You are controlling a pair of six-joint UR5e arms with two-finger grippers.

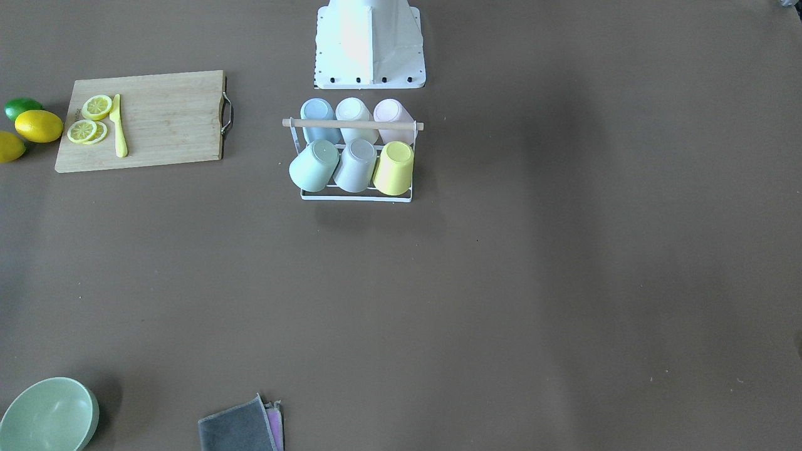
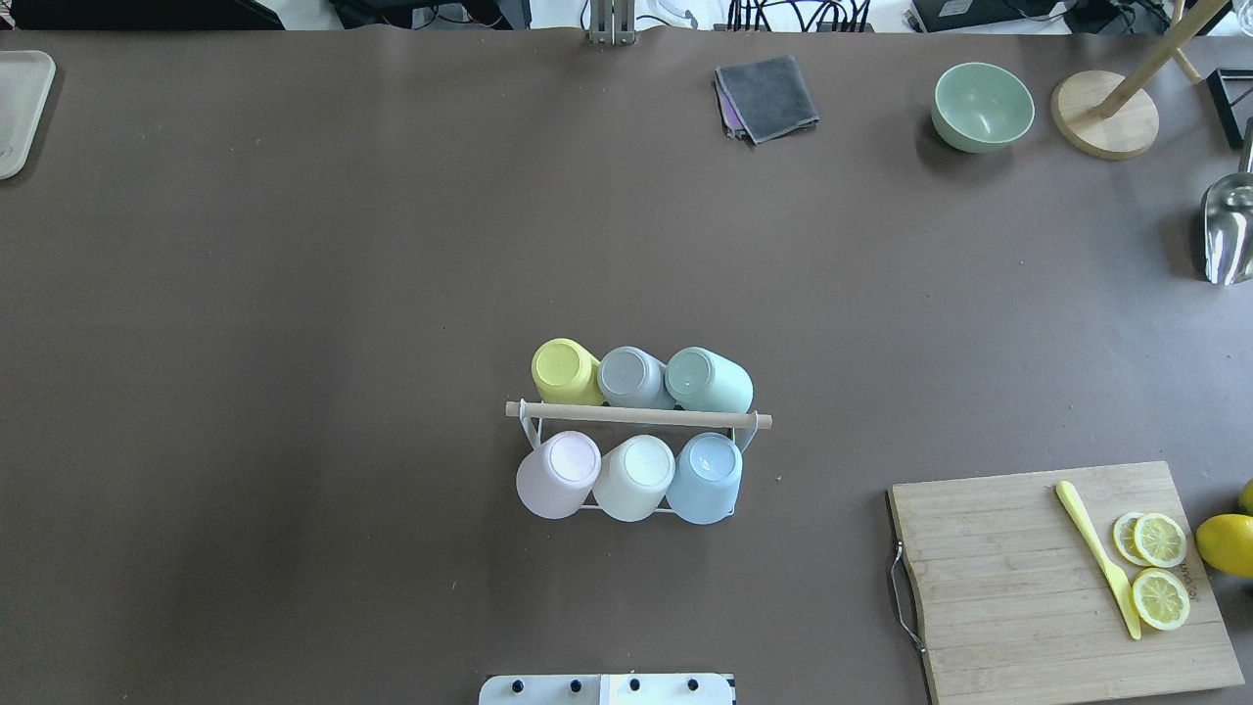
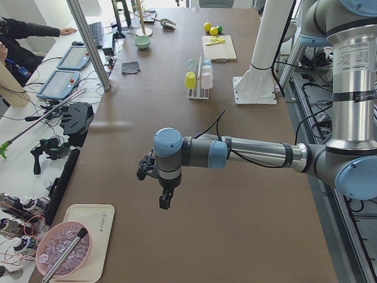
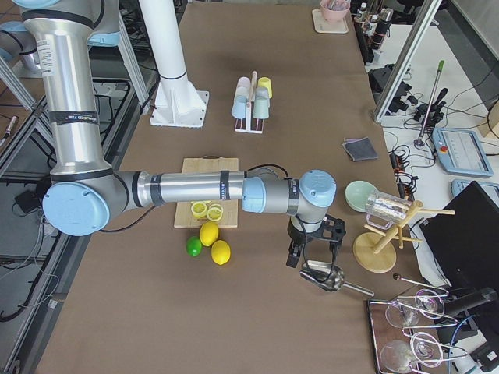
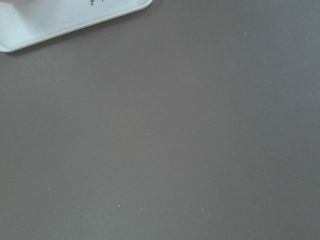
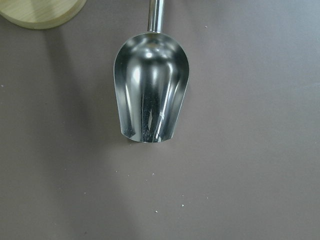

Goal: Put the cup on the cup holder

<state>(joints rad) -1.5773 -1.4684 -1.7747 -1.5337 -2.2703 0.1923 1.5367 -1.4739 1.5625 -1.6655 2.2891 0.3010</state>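
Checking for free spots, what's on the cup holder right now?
Six upturned cups fill the cup holder: yellow, grey, mint; pink, cream, blue. Prongs under them are hidden.

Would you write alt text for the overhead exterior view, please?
A central wire cup holder carries six pastel cups, bottoms up, in two rows of three. A cutting board with lemon slices lies lower right.

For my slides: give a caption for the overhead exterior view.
Six pastel cups sit on the cup holder mid-table, cutting board at right.

Bare brown table surface (image 5: 175,140) fills the frame, with what looks like a pale tray's corner (image 5: 60,20) at top left.
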